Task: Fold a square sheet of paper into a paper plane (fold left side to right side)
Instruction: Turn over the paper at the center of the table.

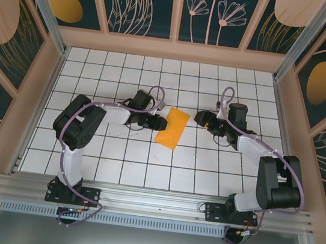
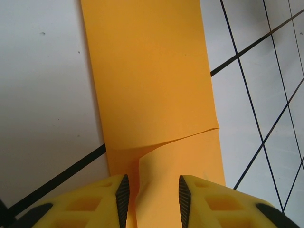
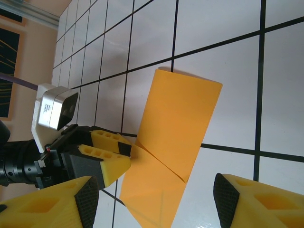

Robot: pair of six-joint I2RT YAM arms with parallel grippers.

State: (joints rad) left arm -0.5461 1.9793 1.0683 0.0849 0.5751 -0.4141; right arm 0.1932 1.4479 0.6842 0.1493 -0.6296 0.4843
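The square sheet of paper (image 1: pixel 172 128) (folded into a narrow orange strip, one layer lifting at a crease) is laid mid-table (image 1: pixel 116 152). Its left edge is straddled by the left pincer (image 2: pixel 152 190), jaws narrowly parted. The right pincer (image 3: pixel 154 199) is held wide, near the right edge, not touching.

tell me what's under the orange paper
The orange paper lies on the white gridded table, which shows all around it. The tiles directly beneath are covered, so anything lying there cannot be seen.
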